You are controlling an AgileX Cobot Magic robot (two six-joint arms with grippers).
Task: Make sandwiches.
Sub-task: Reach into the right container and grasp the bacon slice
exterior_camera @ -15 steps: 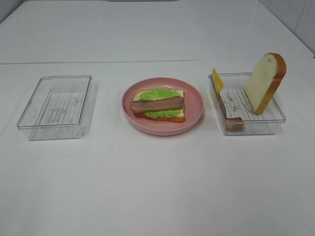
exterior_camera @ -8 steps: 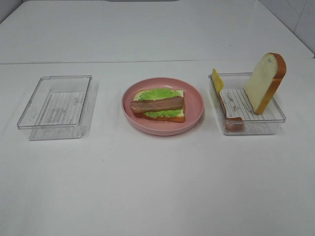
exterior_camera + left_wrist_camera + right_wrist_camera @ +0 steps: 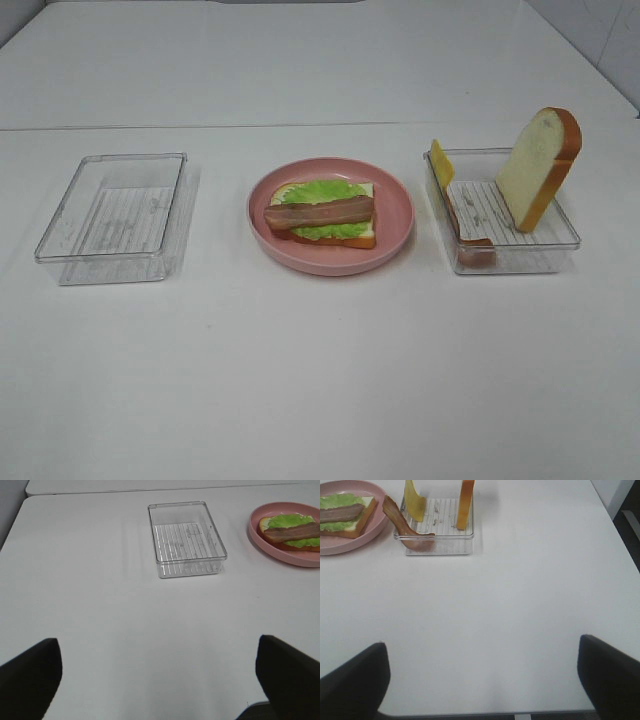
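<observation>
On the pink plate (image 3: 397, 228) lies a partly built sandwich (image 3: 322, 215): a bread slice, green lettuce (image 3: 318, 192) and a bacon strip (image 3: 320, 212) on top. In the right tray (image 3: 560, 242) a second bread slice (image 3: 540, 165) stands upright, a yellow cheese slice (image 3: 441, 160) leans on the wall, and another bacon strip (image 3: 468, 228) lies along the side. Neither gripper shows in the exterior view. My left gripper (image 3: 157, 655) and right gripper (image 3: 481, 652) are both open over bare table, well short of the food, holding nothing.
An empty clear tray (image 3: 115, 215) sits left of the plate, also seen in the left wrist view as the tray (image 3: 186, 537). The white table has a seam running across behind the trays. The table's right edge (image 3: 615, 535) is near the right tray.
</observation>
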